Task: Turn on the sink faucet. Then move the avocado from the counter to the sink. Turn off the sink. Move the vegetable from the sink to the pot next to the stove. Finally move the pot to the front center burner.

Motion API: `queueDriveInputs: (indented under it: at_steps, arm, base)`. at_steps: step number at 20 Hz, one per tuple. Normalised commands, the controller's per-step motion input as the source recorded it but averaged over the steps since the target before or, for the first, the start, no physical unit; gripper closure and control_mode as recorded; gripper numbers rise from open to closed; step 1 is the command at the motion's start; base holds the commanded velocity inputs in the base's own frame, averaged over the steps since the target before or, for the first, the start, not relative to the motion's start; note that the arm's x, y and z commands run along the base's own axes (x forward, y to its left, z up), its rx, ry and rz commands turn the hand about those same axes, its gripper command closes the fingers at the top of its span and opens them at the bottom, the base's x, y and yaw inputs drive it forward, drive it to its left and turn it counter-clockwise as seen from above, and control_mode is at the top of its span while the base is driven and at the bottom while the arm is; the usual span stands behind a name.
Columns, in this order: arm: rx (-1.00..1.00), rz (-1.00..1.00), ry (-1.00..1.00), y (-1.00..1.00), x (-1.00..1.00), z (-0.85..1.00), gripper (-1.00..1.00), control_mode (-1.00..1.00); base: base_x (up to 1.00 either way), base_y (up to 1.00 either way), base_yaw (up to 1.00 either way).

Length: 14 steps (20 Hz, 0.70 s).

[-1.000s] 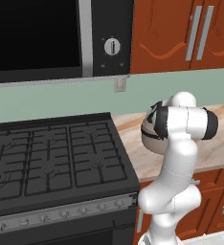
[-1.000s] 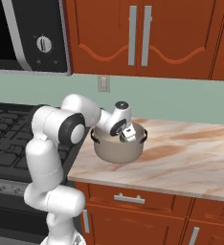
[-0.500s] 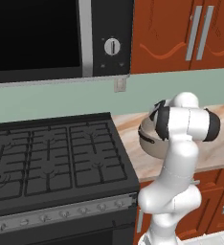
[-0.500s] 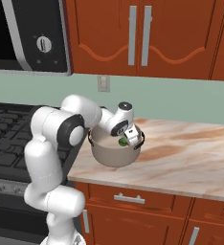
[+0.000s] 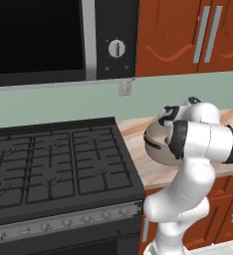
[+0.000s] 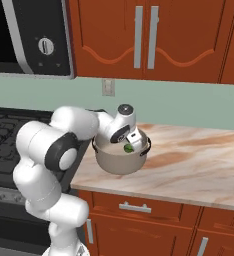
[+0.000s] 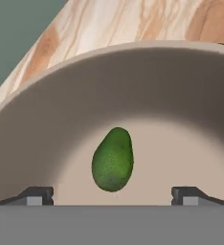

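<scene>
Avocado inside the pot, jaws spread wide and empty above it.

The pot [image 6: 120, 159] stands on the marbled worktop [image 6: 189, 165], just beside the right edge of the black stove [image 5: 54, 169]. The avocado [image 7: 113, 159] lies on the pot's floor, free of any contact; in the hand view it sits midway between the two finger tips, which stand far apart at either side. The gripper [image 6: 130, 144] hangs over the pot's mouth, jaws open and holding nothing, with the green fruit visible just below it. Above the stove hangs a microwave [image 5: 63, 40]; red-brown cabinets [image 6: 149, 40] line the wall.
</scene>
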Motion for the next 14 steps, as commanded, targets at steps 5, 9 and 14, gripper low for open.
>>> queueDriveInputs:
  at_steps: [5,9,14]
  arm:
    - [-0.07,0.01,-0.15,0.34,-0.32,0.68,-1.0,-1.0]
    - [-0.06,0.05,-0.1,0.46,-0.31,0.73,-1.0,-1.0]
    - [-0.02,0.05,-0.01,0.47,-0.31,0.79,-1.0,-1.0]
  base:
    - [0.0,0.0,0.0]
    - [0.0,0.0,0.0]
    - [0.0,0.0,0.0]
